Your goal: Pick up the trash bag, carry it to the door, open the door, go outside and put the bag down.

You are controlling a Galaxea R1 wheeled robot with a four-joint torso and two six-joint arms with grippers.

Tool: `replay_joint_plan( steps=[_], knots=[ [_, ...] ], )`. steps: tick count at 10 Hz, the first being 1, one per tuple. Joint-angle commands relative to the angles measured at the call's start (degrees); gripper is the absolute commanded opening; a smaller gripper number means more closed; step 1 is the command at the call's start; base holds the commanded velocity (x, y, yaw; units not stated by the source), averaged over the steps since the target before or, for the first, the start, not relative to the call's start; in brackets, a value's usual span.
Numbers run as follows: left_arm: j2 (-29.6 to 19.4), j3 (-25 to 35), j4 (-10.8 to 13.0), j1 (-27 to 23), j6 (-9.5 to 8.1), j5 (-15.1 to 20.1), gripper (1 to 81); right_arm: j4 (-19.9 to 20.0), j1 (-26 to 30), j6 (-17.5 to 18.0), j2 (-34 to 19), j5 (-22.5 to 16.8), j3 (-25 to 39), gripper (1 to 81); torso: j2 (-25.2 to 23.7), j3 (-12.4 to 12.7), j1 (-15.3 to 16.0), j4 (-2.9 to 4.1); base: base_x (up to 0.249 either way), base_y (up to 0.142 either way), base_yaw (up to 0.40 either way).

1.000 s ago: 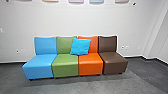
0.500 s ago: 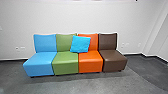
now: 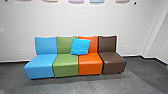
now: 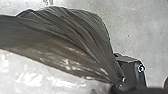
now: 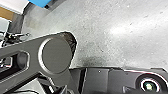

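Trash bag in dark folds

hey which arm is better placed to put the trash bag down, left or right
Left, most likely: the trash bag looms close in the left wrist view, its folds drawn together, while the right wrist camera looks onto grey floor.

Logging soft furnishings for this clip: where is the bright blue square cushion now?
In the head view, near centre, the cushion leans where the green padded chair, left, meets the orange padded chair, right.
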Motion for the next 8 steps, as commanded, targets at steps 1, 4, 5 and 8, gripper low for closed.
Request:
replay_joint_plan(
  steps=[1,4,5,8],
  knots=[
    [-2.6,2.2,-0.4,-2.2,1.85,2.3,1.0,0.1,2.3,-0.1,-0.1,-3.0,-1.9,81.1,5.4,4.9,-3.5,0.00,0.000,0.000,0.000],
    [-2.9,5.0,-0.3,-1.6,1.94,2.2,1.0,0.1,1.7,-0.1,1.5,-3.2,-4.5,81.1,11.2,10.1,-7.3,0.00,0.000,0.000,0.000],
    [-2.1,4.9,-0.3,-1.3,2.64,2.2,1.0,0.1,1.6,-0.1,1.7,-3.2,-5.0,81.1,13.1,11.8,-8.5,0.00,0.000,0.000,0.000],
    [1.1,1.7,-0.3,-0.1,3.08,2.2,1.0,0.1,0.3,-0.1,5.1,-3.1,-9.7,81.1,18.4,11.4,-12.2,0.00,0.000,0.000,0.000]
  ],
)
